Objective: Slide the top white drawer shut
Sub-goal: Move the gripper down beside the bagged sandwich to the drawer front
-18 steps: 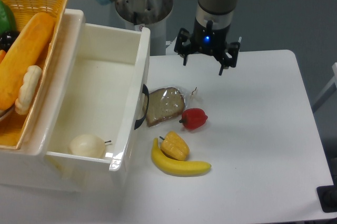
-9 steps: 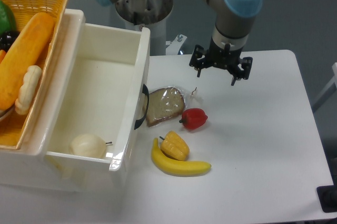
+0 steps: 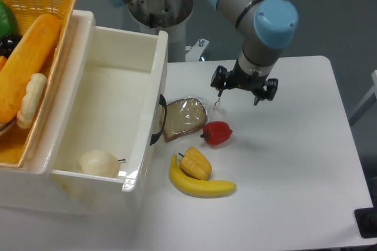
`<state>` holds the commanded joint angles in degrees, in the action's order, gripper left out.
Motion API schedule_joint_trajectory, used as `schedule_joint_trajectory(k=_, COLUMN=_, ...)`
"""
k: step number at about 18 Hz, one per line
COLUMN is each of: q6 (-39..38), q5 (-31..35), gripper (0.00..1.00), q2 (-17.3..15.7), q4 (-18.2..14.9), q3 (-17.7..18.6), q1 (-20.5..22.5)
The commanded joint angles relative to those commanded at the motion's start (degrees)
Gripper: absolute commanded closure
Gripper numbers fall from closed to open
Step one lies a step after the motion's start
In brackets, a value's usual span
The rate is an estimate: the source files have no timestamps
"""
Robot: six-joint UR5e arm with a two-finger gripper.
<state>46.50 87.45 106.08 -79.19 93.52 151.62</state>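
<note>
Tabletop: gripper right of top white drawer.

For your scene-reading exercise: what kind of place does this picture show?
Probably a robotics lab set up as a mock kitchen: a robot arm with its gripper over a white table, toy-like food such as a banana, and an open top white drawer.

A: Cabinet side?
B: Top white drawer, pulled out, black handle facing the table; one pale onion inside. Yellow wicker basket on the left, holding bread.
A: Tabletop?
B: Bagged bread slice, red pepper, yellow pepper touching banana. Gripper above, fingers spread.
</note>
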Motion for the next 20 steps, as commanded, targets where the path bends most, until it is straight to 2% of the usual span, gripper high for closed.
schedule_joint_trajectory(k=3, q6=-3.6, q5=-0.8, gripper=0.00, q2=1.6, q4=0.0, q3=-0.4, q1=-1.5)
schedule_joint_trajectory(k=8, q6=-4.1, q5=-3.2, gripper=0.00, q2=4.0, q4=0.0, q3=-0.5, q1=-3.1)
schedule_joint_trajectory(k=16, q6=-4.5, q5=-9.2, gripper=0.00, q2=4.8, q4=0.0, q3=-0.6, q1=-3.2)
schedule_joint_trajectory(k=20, q6=-6.5, q5=-10.5, gripper=0.00, q2=5.4, q4=0.9, q3=-1.0, q1=-4.7)
